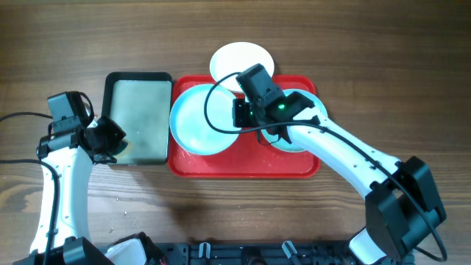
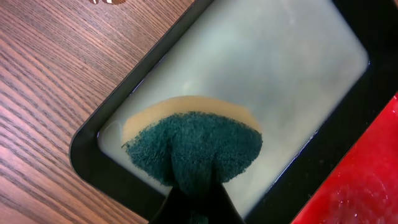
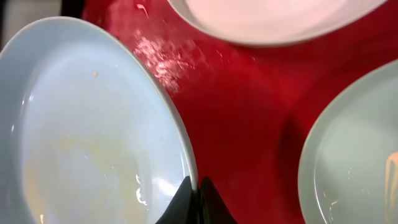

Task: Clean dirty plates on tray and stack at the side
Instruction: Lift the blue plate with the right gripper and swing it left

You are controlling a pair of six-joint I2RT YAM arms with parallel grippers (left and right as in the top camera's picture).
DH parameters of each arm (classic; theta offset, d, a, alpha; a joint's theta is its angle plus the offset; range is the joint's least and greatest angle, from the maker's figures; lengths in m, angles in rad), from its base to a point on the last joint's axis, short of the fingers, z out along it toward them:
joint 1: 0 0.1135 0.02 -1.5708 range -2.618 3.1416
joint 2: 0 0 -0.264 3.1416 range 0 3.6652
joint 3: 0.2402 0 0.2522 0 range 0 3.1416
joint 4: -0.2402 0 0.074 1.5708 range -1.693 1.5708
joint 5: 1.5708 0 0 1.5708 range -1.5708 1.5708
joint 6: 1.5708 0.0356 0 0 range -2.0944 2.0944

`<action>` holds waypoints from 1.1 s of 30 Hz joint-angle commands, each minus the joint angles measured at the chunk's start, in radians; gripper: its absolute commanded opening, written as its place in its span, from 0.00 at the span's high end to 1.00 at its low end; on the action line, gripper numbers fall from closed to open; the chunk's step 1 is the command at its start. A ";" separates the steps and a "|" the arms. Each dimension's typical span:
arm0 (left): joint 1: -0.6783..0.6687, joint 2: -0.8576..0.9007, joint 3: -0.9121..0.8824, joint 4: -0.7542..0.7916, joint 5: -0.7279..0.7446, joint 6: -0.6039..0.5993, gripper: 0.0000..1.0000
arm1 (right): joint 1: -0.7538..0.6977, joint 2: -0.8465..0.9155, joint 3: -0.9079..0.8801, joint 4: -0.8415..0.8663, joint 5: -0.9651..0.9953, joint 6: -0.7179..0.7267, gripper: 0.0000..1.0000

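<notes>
The left tool (image 2: 193, 202) is clamping a green-faced sponge (image 2: 193, 146) over the black-rimmed tray (image 2: 93, 165) at 9 o'clock of the red tray (image 3: 249, 124), while the right tool (image 3: 194, 202) is seemingly pinching shut on the 3 o'clock rim of that tray's left aqua plate (image 3: 81, 124), so I judge that carrying the plate over toward the sponge is coming next.

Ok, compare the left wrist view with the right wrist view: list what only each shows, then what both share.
Only the left wrist: a sponge pinched in the left gripper, over a black tray on the wooden table. Only the right wrist: a blue plate, a white plate, another pale plate, white specks, and the shut right gripper at the blue plate's rim. Both: the red tray.
</notes>
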 commanded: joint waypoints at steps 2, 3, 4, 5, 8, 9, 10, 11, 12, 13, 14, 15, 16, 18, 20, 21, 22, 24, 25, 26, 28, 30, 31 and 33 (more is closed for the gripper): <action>0.003 -0.009 -0.006 0.013 0.009 0.020 0.96 | 0.031 -0.026 0.053 0.051 0.161 0.015 0.96; 0.003 -0.009 -0.006 0.015 0.009 0.020 0.96 | 0.044 -0.026 0.053 0.073 0.198 0.015 0.96; 0.003 -0.009 -0.006 0.018 0.009 0.020 0.96 | 0.056 -0.025 0.053 0.093 0.218 0.015 0.96; 0.003 -0.009 -0.006 0.021 0.009 0.020 0.96 | 0.072 -0.025 0.053 0.120 0.238 0.014 0.96; 0.003 -0.009 -0.006 0.030 0.008 0.020 0.96 | 0.118 -0.019 0.053 0.199 0.295 0.014 0.96; 0.003 -0.009 -0.006 0.033 0.008 0.020 0.96 | 0.135 -0.013 0.053 0.230 0.327 0.013 0.96; 0.003 -0.009 -0.007 0.034 0.008 0.021 0.96 | 0.148 -0.007 0.053 0.255 0.357 0.012 0.96; 0.003 -0.009 -0.007 0.034 0.008 0.021 0.96 | 0.157 -0.001 0.053 0.274 0.379 0.011 0.96; 0.003 -0.006 -0.007 0.034 0.008 0.023 0.96 | 0.172 0.008 0.053 0.306 0.414 0.006 0.96; 0.003 -0.003 -0.007 0.034 0.008 0.023 0.96 | 0.184 0.022 0.053 0.343 0.437 -0.018 0.96; 0.003 -0.001 -0.007 0.034 0.008 0.023 0.96 | 0.190 0.029 0.053 0.364 0.444 -0.032 0.96; 0.003 0.002 -0.007 0.034 0.008 0.023 0.96 | 0.200 0.046 0.053 0.401 0.451 -0.048 0.96; 0.003 0.003 -0.007 0.034 0.008 0.023 0.96 | 0.206 0.064 0.053 0.433 0.453 -0.058 0.96; 0.003 0.003 -0.007 0.035 0.008 0.023 0.96 | 0.213 0.097 0.053 0.491 0.454 -0.076 0.96; 0.003 0.003 -0.008 0.037 0.008 0.023 0.96 | 0.216 0.133 0.053 0.547 0.461 -0.095 0.96; 0.003 0.003 -0.008 0.037 0.008 0.023 0.96 | 0.216 0.151 0.053 0.572 0.461 -0.099 0.95; 0.003 0.003 -0.008 0.037 0.008 0.023 0.96 | 0.216 0.179 0.056 0.610 0.462 -0.131 0.96; 0.003 0.003 -0.008 0.037 0.009 0.023 0.96 | 0.216 0.212 0.079 0.631 0.477 -0.156 0.95; 0.003 0.003 -0.008 0.037 0.009 0.023 0.96 | 0.216 0.227 0.096 0.636 0.479 -0.175 0.96; 0.003 0.003 -0.008 0.037 0.009 0.023 0.96 | 0.216 0.253 0.128 0.636 0.480 -0.200 0.96; 0.003 0.003 -0.008 0.037 0.009 0.023 0.96 | 0.216 0.294 0.184 0.635 0.482 -0.241 0.96; 0.003 0.003 -0.008 0.037 0.009 0.023 0.96 | 0.216 0.336 0.246 0.628 0.492 -0.290 0.96; 0.003 0.003 -0.008 0.037 0.009 0.023 0.96 | 0.216 0.353 0.274 0.628 0.494 -0.314 0.96; 0.003 0.003 -0.008 0.037 0.009 0.023 0.96 | 0.216 0.377 0.326 0.631 0.513 -0.372 0.96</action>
